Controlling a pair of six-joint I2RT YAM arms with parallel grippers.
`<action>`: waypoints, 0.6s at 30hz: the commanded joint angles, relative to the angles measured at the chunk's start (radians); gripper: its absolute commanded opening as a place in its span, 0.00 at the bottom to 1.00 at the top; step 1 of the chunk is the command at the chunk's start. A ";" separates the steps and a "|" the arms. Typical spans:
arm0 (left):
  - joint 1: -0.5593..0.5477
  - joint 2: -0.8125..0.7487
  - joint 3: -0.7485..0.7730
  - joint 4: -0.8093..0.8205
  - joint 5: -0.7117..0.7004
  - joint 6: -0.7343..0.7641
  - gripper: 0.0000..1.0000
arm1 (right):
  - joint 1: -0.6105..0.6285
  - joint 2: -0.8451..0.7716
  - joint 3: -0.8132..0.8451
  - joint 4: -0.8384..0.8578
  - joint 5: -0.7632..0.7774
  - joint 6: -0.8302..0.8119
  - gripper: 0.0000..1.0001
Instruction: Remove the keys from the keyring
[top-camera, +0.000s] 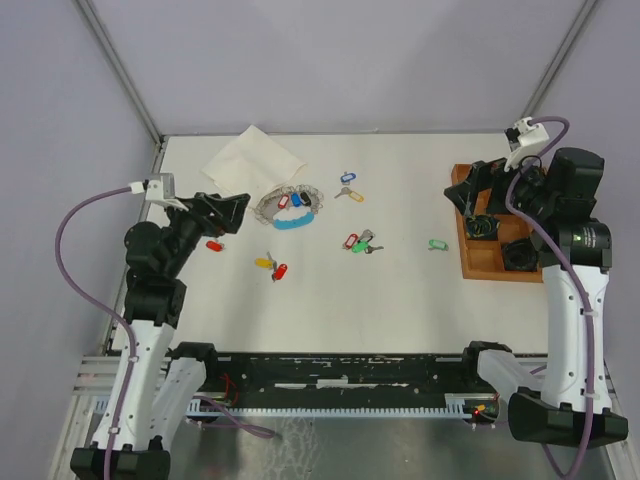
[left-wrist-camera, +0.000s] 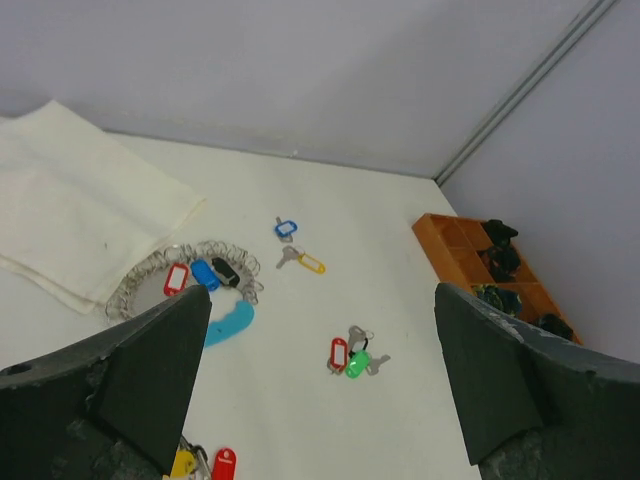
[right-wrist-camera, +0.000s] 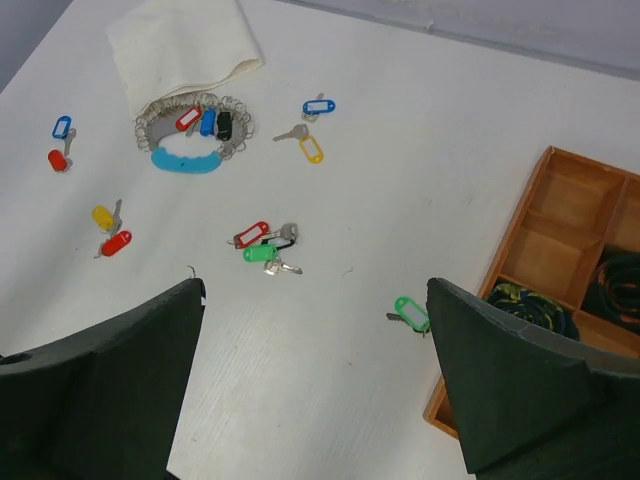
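Silvery keyring (top-camera: 290, 208) lies at ten o'clock, just beside the left gripper (top-camera: 240, 212), jaws apart; the right gripper (top-camera: 460, 192), equally wide, hangs at three. From the left wrist, best pin its blue band (left-wrist-camera: 232, 325), clear of the three tagged keys (left-wrist-camera: 205, 274). From the right wrist, it sits at eleven, a long reach.

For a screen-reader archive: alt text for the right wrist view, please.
A beaded keyring with three tagged keys lies on a white table, other tagged keys scattered around. The open right pincer frames the foreground, an orange tray at right.
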 joint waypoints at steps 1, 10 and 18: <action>-0.020 0.013 -0.074 0.079 0.015 -0.055 0.99 | 0.011 0.013 -0.031 0.063 0.027 0.078 1.00; -0.153 0.120 -0.261 0.243 -0.009 -0.104 0.98 | 0.048 0.073 -0.162 0.218 -0.084 0.139 1.00; -0.203 0.273 -0.395 0.489 -0.027 -0.162 0.99 | 0.151 0.193 -0.256 0.253 -0.329 -0.021 1.00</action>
